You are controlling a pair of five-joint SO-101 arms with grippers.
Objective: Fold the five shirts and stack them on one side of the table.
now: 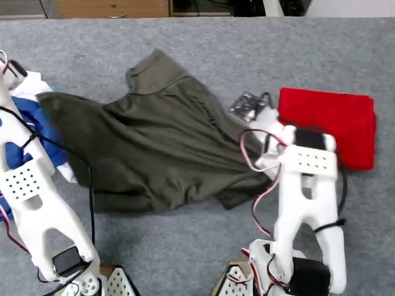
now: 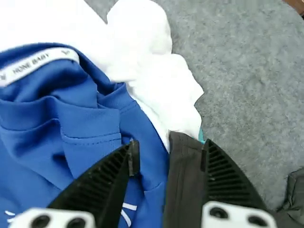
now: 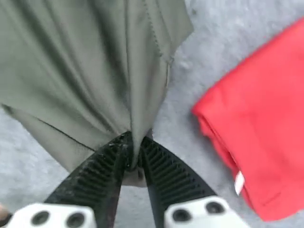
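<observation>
Four shirts show on the grey table point(image 1: 278, 55), and we judge the job to be at an early stage. A red shirt point(image 1: 330, 123) lies folded on the right side, most likely as the start of the stack. The olive shirt point(image 1: 154, 142) is spread across the middle with a sleeve toward the far edge, creased and not yet folded.

Our right claw point(image 3: 134, 152) is closed on a bunch of the olive cloth at the end nearest the red shirt. The fabric fans out from the pinch in tight pleats. We read that grip as a way to pull the shirt flat or to carry that side over in a fold.

Our left claw point(image 2: 168, 154) sits at the opposite end, over the blue shirt point(image 2: 57, 128) and the white shirt point(image 2: 152, 71) heaped at the left edge. Its jaws stand apart. The olive hem lies between them against one jaw and blue cloth shows in the gap, so nothing is clamped. We think it is placed there to take that corner so both ends can be drawn apart. If it closes now, it may well catch the blue cloth along with the hem.
</observation>
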